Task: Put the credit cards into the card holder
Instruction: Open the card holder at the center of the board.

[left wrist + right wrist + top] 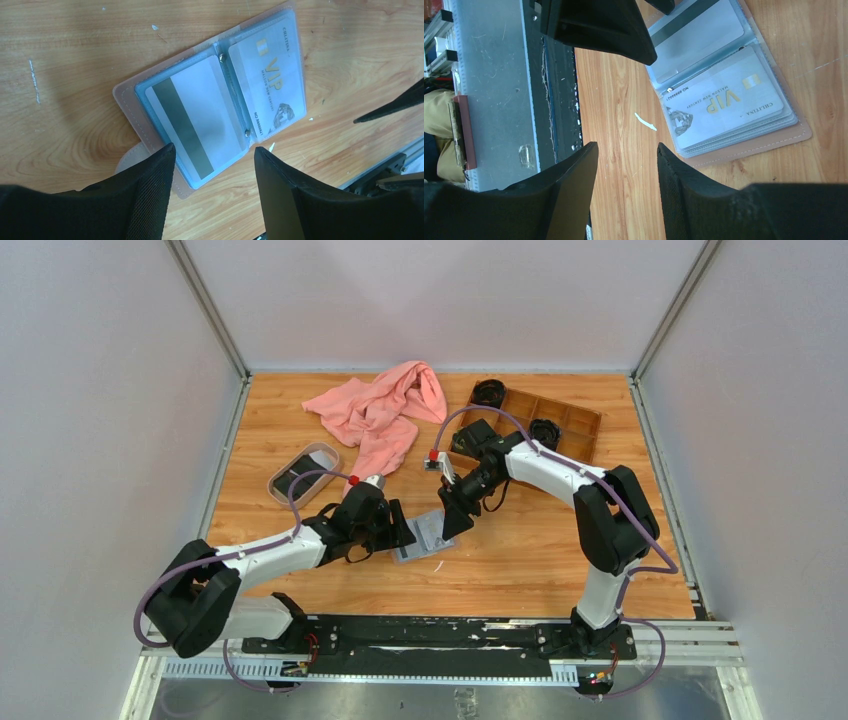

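The card holder [428, 533] lies open and flat on the wood between both arms, its tan-pink cover [131, 114] under clear sleeves. One credit card [192, 117] sits in the left sleeve, stripe side up. A pale VIP card [267, 82] sits in the right sleeve. My left gripper [215, 152] hovers open over the holder's near edge, with nothing between its fingers. My right gripper [627, 147] is open over bare wood beside the card holder [754, 142], also empty. Dark cards [298, 478] lie in the oval tray.
The oval tray [322, 452] stands at the left. A pink cloth [385, 410] is bunched at the back centre. A brown compartment box [570, 425] with black items sits at the back right. The table's near edge and metal rail [494, 90] lie in front of the right gripper, across some bare wood.
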Controlling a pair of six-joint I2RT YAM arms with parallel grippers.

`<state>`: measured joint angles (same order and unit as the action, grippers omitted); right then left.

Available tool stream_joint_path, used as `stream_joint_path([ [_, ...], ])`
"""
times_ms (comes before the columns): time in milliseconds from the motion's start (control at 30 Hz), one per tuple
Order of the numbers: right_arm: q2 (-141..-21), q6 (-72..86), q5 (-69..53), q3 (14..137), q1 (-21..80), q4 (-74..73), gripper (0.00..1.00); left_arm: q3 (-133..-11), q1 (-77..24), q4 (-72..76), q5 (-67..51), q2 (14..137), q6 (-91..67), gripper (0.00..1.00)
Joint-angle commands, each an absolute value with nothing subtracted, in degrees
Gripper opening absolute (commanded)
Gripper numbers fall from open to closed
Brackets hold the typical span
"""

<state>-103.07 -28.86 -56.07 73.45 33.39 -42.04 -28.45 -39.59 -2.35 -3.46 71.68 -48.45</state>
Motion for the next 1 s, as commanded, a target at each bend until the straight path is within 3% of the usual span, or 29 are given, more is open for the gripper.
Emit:
stream_joint_path([
  [0,-104.21,-28.39,-55.93,75.05,34.12,-42.8,0.51,-30.94,-38.76,-5.03,-4.21,73.86,-48.71,0.64],
  [500,-109.59,-22.51,-37.51,76.56,34.14,-40.6,0.47,-32.07,-37.99,-0.96,-8.69,79.6,-50.84,0.64],
  [967,-111.74,-21.71,-37.68,76.94,34.15,-40.87,0.46,-35.39,-37.92,4.93,-15.62,85.23,-48.3,0.65],
])
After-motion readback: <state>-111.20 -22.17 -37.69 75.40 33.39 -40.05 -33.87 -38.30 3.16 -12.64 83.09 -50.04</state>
